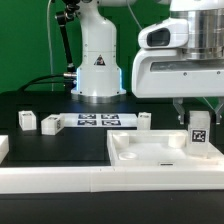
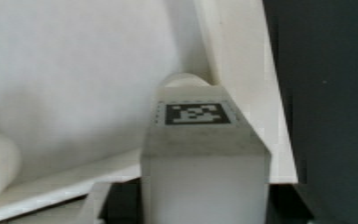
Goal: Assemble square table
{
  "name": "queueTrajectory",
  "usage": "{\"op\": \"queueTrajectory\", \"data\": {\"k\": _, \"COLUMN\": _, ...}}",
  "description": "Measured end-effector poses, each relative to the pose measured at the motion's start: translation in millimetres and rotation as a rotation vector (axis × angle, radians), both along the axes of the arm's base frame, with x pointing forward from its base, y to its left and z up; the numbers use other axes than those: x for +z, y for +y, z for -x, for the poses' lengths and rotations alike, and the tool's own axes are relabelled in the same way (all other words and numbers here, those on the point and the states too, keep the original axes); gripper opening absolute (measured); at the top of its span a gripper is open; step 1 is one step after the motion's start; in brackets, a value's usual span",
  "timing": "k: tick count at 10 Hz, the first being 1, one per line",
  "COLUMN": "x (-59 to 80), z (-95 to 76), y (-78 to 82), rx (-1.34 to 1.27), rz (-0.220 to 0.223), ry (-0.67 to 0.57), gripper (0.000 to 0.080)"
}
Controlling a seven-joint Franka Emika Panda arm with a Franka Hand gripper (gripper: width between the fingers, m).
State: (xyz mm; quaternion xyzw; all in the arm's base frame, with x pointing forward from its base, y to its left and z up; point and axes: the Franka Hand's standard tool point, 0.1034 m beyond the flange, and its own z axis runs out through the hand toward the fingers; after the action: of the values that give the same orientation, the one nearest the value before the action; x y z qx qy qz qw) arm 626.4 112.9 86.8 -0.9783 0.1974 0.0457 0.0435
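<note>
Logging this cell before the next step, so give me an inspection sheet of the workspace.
Surface: black table, white border rail along its front edge.
Job's things: square tabletop lying flat; left leg, second leg and third leg loose behind it; fourth leg upright at the tabletop's corner.
Clutter: nothing seen; only the marker board.
Grippers: gripper, jaws closed on the fourth leg.
Cables: dark cable beside the robot base.
Surroundings: green backdrop.

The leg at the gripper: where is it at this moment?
On the exterior view's right, the leg stands upright between the fingers, at that end of the square tabletop.
</note>
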Motion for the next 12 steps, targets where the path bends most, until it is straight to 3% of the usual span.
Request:
{"op": "queueTrajectory", "data": {"k": 7, "x": -0.1, "z": -1.2, "y": 0.4, "rx": -0.608, "rz": 0.053, "ry": 0.049, "gripper": 0.0290}}
{"op": "queueTrajectory", "data": {"k": 11, "x": -0.7, "z": -1.4, "y": 1.1, "rx": -0.630, "rz": 0.055, "ry": 0.049, "gripper": 0.0325}}
{"op": "queueTrajectory", "data": {"k": 12, "x": -0.8, "z": -0.9, "y": 2.2, "rx": -0.596, "rz": 0.055, "ry": 0.047, "gripper": 0.0518}}
